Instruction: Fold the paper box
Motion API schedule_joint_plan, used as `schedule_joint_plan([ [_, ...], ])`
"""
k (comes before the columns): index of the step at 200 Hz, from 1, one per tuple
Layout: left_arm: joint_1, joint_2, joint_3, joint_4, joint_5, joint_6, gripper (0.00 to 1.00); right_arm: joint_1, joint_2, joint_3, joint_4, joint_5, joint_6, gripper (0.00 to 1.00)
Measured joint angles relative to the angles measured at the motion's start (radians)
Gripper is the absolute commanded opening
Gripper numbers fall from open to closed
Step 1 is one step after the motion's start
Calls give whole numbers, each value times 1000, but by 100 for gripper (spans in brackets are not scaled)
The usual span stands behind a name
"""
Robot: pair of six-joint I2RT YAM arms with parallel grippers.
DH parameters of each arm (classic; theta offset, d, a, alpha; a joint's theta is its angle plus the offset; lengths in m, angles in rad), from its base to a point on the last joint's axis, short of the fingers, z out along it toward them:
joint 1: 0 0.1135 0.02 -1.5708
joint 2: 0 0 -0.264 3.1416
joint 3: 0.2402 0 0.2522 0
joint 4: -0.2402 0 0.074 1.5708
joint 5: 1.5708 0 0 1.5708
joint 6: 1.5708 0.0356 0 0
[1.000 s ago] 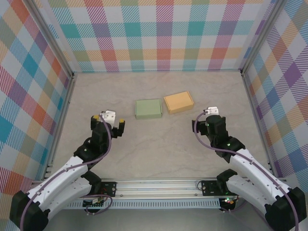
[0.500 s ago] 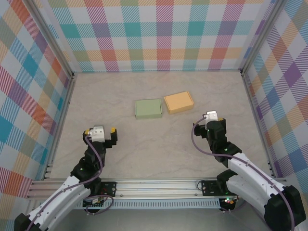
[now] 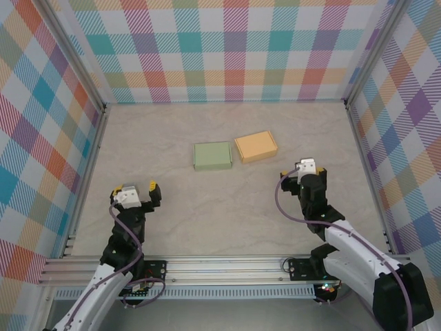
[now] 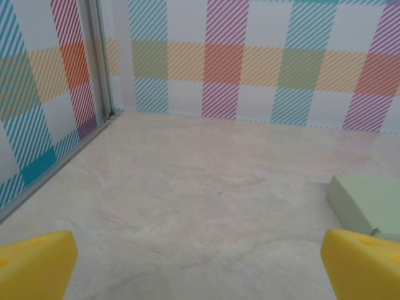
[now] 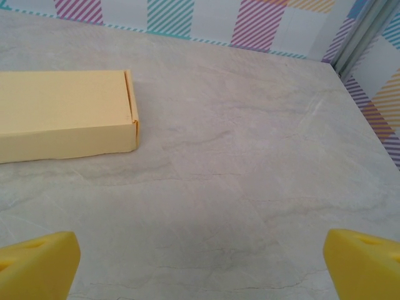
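Hovering low, left end effector (image 3: 136, 188) and right end effector (image 3: 307, 172) gape

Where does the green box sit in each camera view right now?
Top external: green box mid-table, just left of the orange box.
Left wrist: green box at the right edge, partly cut off.
Right wrist: the orange box, its neighbour, lies upper left.
Shared landmark: the plaid back wall.
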Motion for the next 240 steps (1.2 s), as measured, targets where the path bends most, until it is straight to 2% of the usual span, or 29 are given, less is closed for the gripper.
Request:
schedule_joint_plan([
  [31,98,317,2,166,97,-40,100,-39,33,-1,37,-36,-1,100],
  [70,111,727,66,376,181,-19,100,-77,67,-3,78,-82,-5,100],
  [97,116,940,118,533,228,-2,100,-102,73,-3,99,-106,-12,100],
  [183,126,1245,227,764,320,100,100,-147,131,-3,151,-162,-23,100],
  [214,195,1331,249,804,370,91,100,-159,171,-3,171,-183,-27,100],
  [240,232,1355,311,749,438,84,100,-169,201,-2,192,-198,-27,100],
])
